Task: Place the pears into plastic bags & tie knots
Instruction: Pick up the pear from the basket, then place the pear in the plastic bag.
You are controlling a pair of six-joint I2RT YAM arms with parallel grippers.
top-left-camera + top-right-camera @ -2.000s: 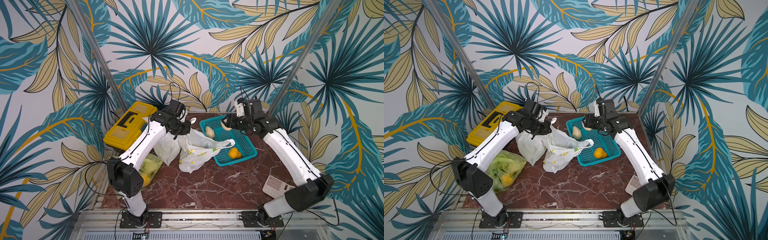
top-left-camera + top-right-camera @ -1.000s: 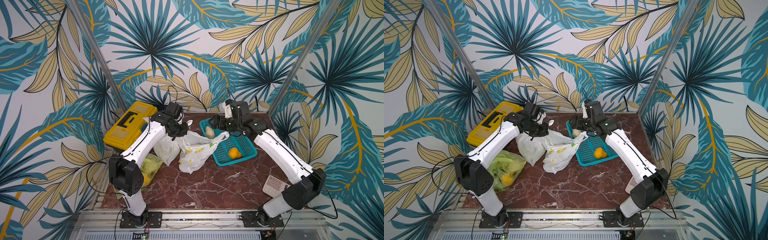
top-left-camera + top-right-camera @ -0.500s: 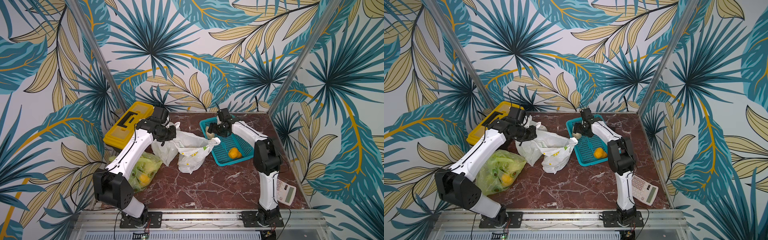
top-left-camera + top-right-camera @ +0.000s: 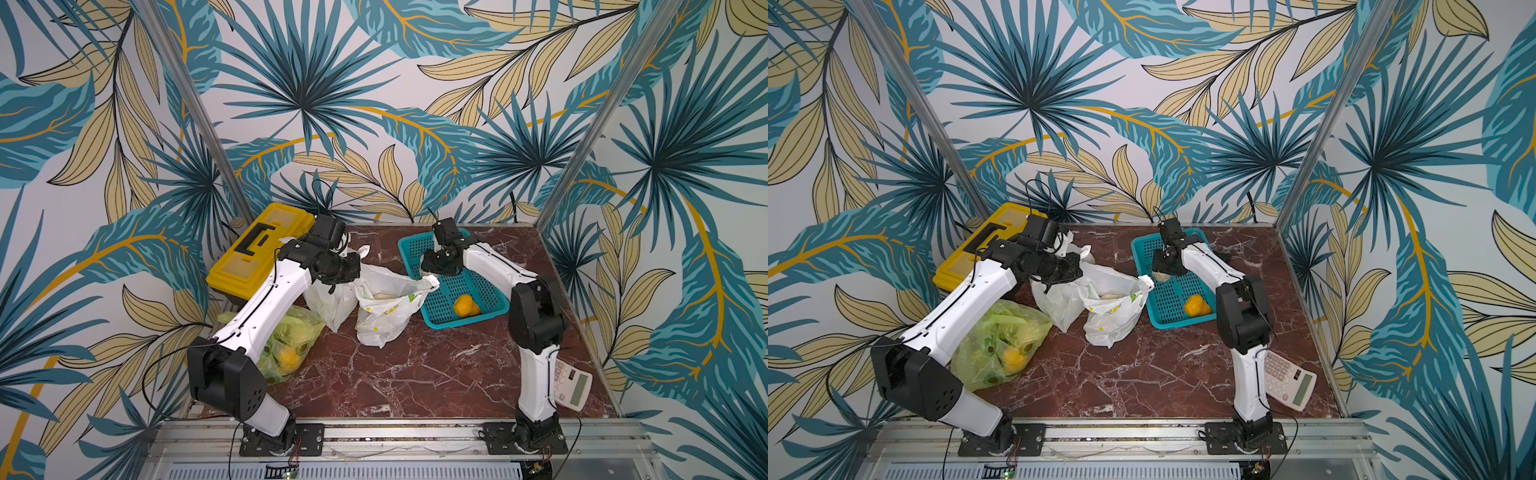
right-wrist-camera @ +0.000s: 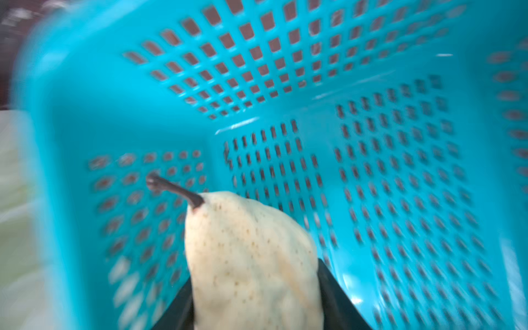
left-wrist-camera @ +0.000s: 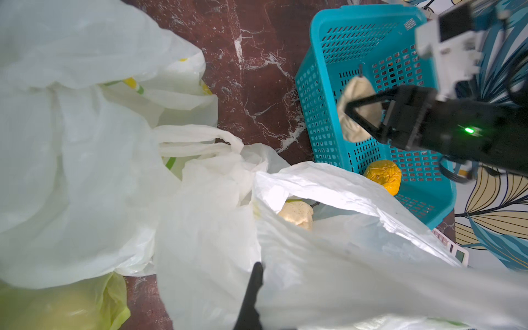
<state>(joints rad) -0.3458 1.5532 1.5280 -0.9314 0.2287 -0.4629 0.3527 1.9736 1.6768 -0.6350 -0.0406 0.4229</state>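
No legible text found. Calculator (image 4: 1287, 380) keys at near right were too small; sticker (image 6: 410, 23) on teal basket (image 6: 317, 85) was unreadable.

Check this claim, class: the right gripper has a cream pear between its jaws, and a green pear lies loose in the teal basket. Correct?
The loose fruit in the teal basket is an orange citrus fruit, not a green pear, as both top views show. The right gripper has the cream pear between its jaws.

A: Basket (image 5: 71, 100) noted as teal mesh. Cream pear (image 5: 251, 257) w/ brown specks; orange citrus fruit too.
B: Logged: lime-green bag (image 4: 1000, 332) transl., lemon-print bag (image 4: 382, 320) white/yellow, plain white bag (image 4: 330, 303). Surface (image 4: 415, 374): red-brown marble, white veins.
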